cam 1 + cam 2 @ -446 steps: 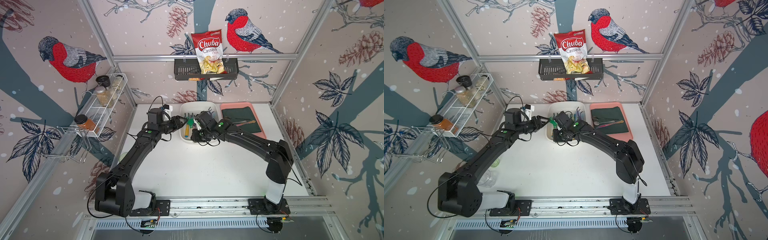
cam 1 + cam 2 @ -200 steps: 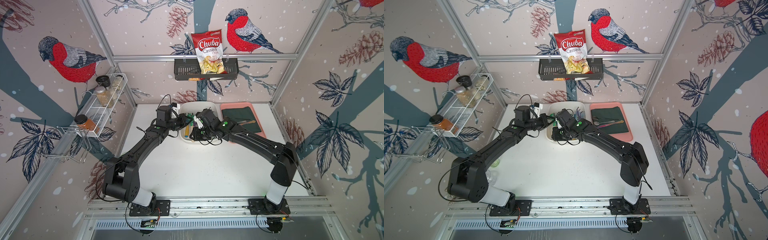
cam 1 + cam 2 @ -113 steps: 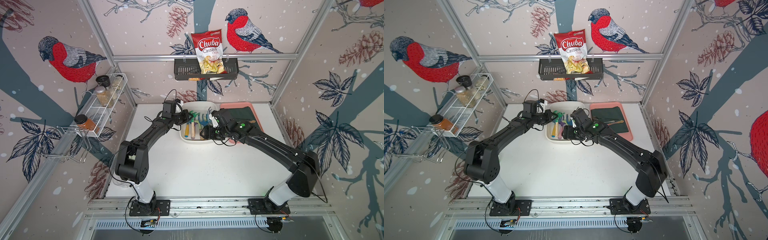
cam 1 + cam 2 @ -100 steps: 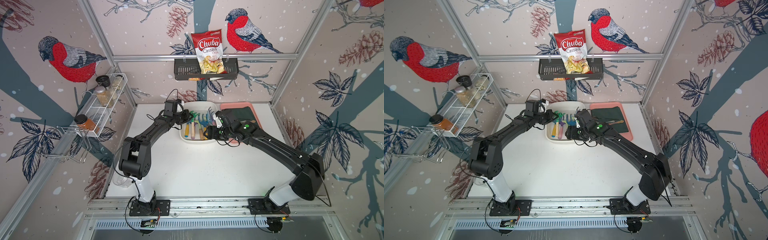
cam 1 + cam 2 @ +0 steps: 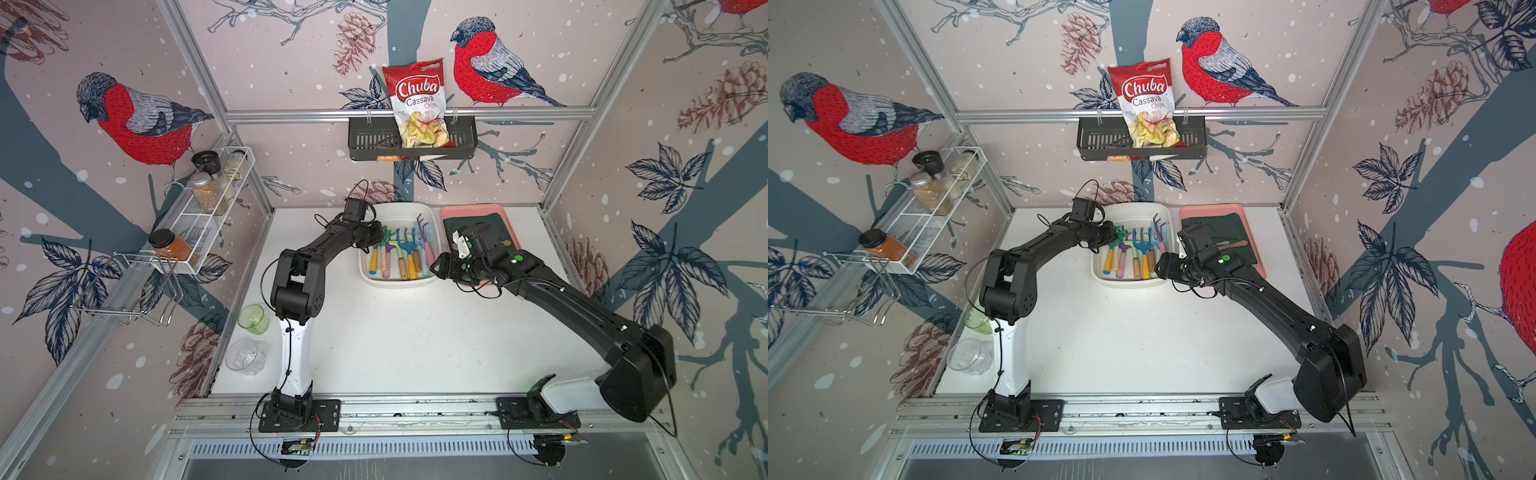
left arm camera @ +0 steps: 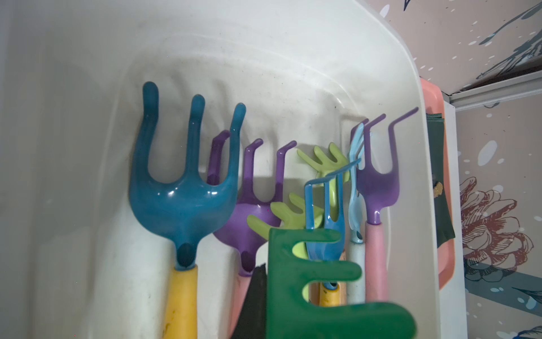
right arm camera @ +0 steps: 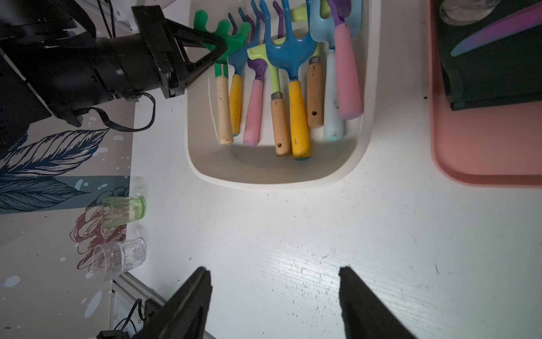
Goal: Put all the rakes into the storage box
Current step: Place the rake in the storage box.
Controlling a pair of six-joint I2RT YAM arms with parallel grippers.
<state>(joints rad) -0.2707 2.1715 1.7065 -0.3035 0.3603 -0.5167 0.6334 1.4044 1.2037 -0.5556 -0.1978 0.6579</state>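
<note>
Two left fingers [image 7: 190,29] pinch rake [image 7: 233,36] at storage box [image 7: 272,183] edge.

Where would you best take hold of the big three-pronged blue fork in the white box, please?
I would grip its yellow handle from above, jaws across its width: the fork lies flat atop the other tools in the box, handle fully exposed.
</note>
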